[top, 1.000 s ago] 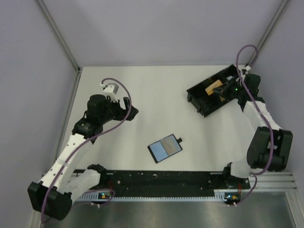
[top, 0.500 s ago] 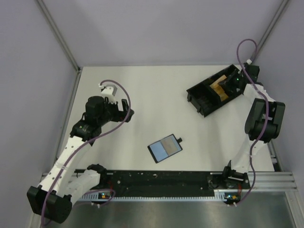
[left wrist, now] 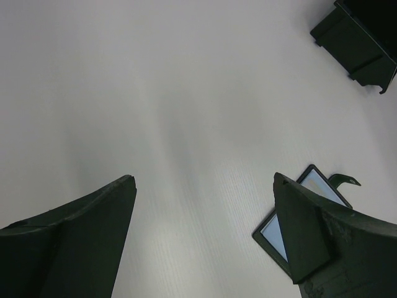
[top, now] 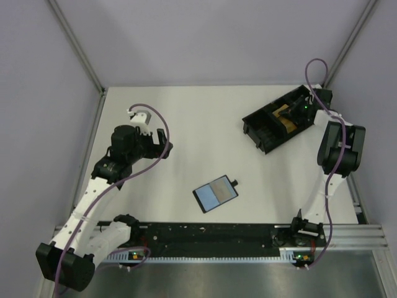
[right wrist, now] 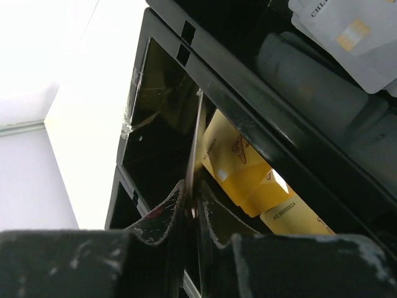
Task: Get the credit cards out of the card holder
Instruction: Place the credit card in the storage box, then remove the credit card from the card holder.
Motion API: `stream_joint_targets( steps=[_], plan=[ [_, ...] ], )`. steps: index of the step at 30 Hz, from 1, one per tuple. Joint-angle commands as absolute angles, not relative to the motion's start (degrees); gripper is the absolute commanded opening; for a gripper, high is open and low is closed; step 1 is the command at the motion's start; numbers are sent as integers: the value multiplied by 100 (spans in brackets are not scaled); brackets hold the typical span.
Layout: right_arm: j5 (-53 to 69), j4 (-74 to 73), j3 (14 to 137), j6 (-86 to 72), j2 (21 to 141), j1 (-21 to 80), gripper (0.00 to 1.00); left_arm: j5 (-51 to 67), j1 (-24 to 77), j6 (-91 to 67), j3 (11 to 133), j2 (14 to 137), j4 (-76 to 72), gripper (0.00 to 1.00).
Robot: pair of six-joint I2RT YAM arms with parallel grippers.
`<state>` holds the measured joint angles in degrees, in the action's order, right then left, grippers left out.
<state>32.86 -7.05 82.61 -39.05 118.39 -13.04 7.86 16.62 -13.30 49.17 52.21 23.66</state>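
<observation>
Right arm [top: 338, 149] has folded up since, right hand [right wrist: 192, 208] now in the tray [top: 267, 133] at 1 o'clock, clamped on a credit card [right wrist: 196, 136] (thin, stiff, slick: pinch its edge). Left hand [left wrist: 205, 180] gapes empty at 9 o'clock; card holder [top: 216, 193] lies open, centre of the desk [top: 198, 118].

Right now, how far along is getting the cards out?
Done: the holder lies open, and yellow cards already sit in the black tray. In hand: the right gripper is shut on a thin card, seen edge-on, down inside a tray compartment. The left gripper hangs open and empty. Left: letting that card go. Whether any cards remain in the holder I cannot tell.
</observation>
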Motion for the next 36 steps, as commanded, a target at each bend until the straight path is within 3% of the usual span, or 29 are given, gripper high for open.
stream_joint_targets(
  steps=[1, 7, 15, 23, 28, 36],
  plan=[
    [3297, -860, 8552, -3850, 11637, -1336, 19, 782, 1635, -1248, 4896, 5247, 2241, 95],
    [2568, -1703, 8613, -3411, 11084, -1336, 45, 896, 1626, -1292, 4887, 5177, 2206, 95],
    [1653, -2496, 8123, -2831, 9556, -1196, 63, 1817, 1635, -1660, 4825, 5256, 2004, 95],
    [1354, -2443, 6611, -2409, 7596, 348, 63, 2391, 2248, -3083, 3922, 5116, 1197, 91],
    [1555, -2101, 5601, -2470, 6734, 1694, 63, 1662, 3478, -3901, 3236, 4913, 546, 87],
    [1512, -1469, 4203, -2795, 6082, 3250, 57, 1029, 4516, -4710, 2733, 5422, 53, 80]
  ],
)
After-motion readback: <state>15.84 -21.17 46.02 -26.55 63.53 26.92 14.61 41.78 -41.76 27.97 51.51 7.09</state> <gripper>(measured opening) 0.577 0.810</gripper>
